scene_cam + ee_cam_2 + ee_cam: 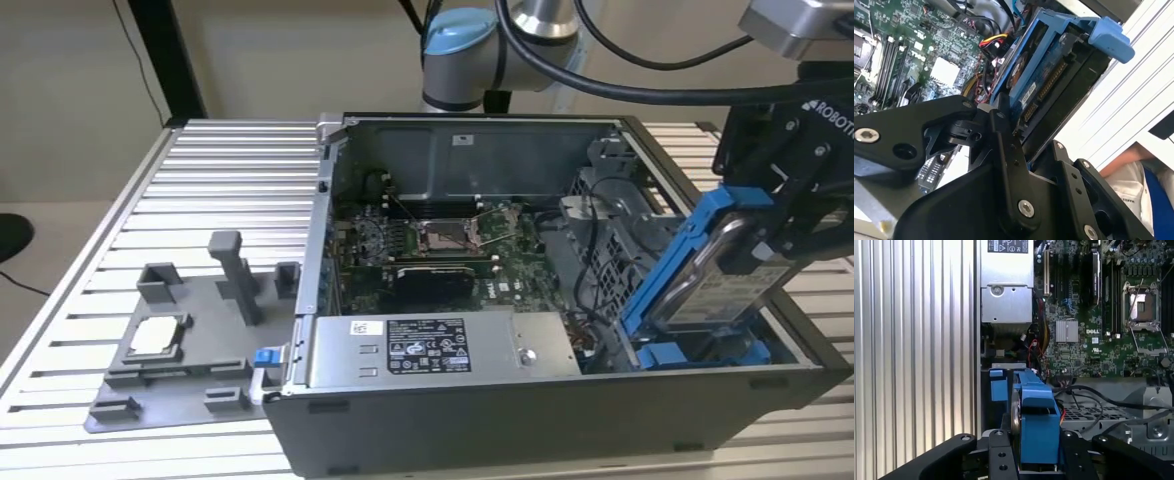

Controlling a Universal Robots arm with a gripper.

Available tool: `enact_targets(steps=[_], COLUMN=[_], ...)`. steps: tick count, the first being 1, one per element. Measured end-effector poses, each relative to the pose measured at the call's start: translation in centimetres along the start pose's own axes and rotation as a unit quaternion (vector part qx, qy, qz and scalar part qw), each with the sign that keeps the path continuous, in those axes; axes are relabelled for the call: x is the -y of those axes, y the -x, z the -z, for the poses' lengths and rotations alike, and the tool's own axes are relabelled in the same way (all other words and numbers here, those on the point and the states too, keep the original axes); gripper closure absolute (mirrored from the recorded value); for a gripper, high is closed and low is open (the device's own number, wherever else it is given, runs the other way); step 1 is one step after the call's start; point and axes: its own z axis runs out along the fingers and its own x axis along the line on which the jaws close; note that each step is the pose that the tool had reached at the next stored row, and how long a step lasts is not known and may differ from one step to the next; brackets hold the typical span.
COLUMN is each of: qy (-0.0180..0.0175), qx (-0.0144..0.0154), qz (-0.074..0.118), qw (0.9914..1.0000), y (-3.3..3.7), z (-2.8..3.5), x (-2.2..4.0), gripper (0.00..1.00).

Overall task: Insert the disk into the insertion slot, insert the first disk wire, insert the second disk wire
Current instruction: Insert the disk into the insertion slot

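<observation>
The disk (731, 288), a silver drive in a bright blue frame, hangs tilted over the open computer case at the exterior view's right. My gripper (785, 232) is shut on its upper part. The disk's lower end reaches down to the insertion slot (701, 354), a bay with blue guides at the case's near right corner; I cannot tell if it touches them. In both wrist views the disk (1040, 82) (1037, 416) sits between my black fingers (1003, 131) (999, 450). Past it lies the slot's blue guide (998, 388). Loose black cables (1104, 394) lie beside the bay.
A grey power supply box (441, 345) lies along the case's front. The motherboard with its square silver socket (447, 235) fills the case floor. A grey parts fixture (174, 340) stands on the ribbed metal table (200, 190) at the exterior view's left.
</observation>
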Motion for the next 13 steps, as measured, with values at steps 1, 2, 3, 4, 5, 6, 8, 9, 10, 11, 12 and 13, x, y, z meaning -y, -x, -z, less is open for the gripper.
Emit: enact_targets(steps=[1,2,3,4,5,6,8,9,10,11,12,13], qy=[0.0000,0.0000,0.0000,0.0001,0.0001,0.0001,0.0001,0.0002,0.0006,0.0015,0.0029,0.0053], qx=[0.0000,-0.0001,-0.0001,-0.0002,-0.0002,-0.0002,-0.0001,0.0000,0.0002,0.0007,0.0010,0.0012], qz=[0.000,0.000,0.000,0.000,0.000,0.000,0.000,0.000,0.000,0.000,0.000,0.000], qw=[1.00000,1.00000,1.00000,1.00000,1.00000,1.00000,1.00000,1.00000,1.00000,1.00000,1.00000,0.99999], y=[0.00,0.00,-0.01,-0.02,-0.02,-0.02,-0.03,-0.03,-0.03,-0.05,-0.06,-0.07], z=[-0.03,-0.06,-0.11,-0.16,-0.23,-0.30,-0.44,-0.46,-0.46,-0.45,-0.42,-0.37], x=[0.02,0.03,0.04,0.05,0.05,0.06,0.07,0.08,0.08,0.09,0.10,0.11], gripper=[1.00,1.00,1.00,1.00,1.00,1.00,1.00,1.00,1.00,1.00,1.00,1.00])
